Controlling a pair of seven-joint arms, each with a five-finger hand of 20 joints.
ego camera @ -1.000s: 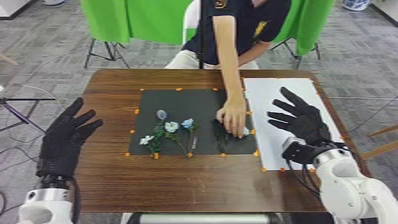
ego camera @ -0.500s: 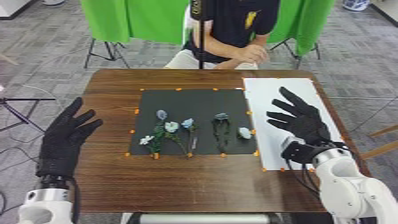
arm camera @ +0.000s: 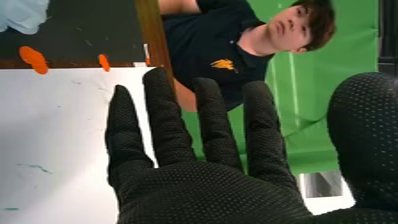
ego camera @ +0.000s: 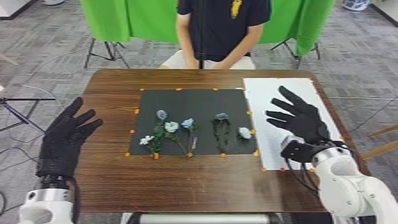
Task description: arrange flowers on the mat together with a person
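Holding nothing, the fingers of the right hand are stretched out straight over the white sheet; those of the left hand are relaxed and extended, empty too, at the left side of the bench. Between the two hands is the dark mat with the flowers. A white flower, a pale bloom, a light blue flower and a bluish spike sit close together on its left part. Apart from them lies a dusty blue bloom with dark stems, and near the mat's right edge a white flower head.

The arrangement looks well along — most heads point away from the robot, stems towards it. What may be left is adding to the right part or straightening it; how many flowers are planned, I cannot tell.

Leaves and stems overlap in the left group, so they are hard to separate. The right hand hides part of the white sheet, and pale petals are cut off at the right wrist view's corner.
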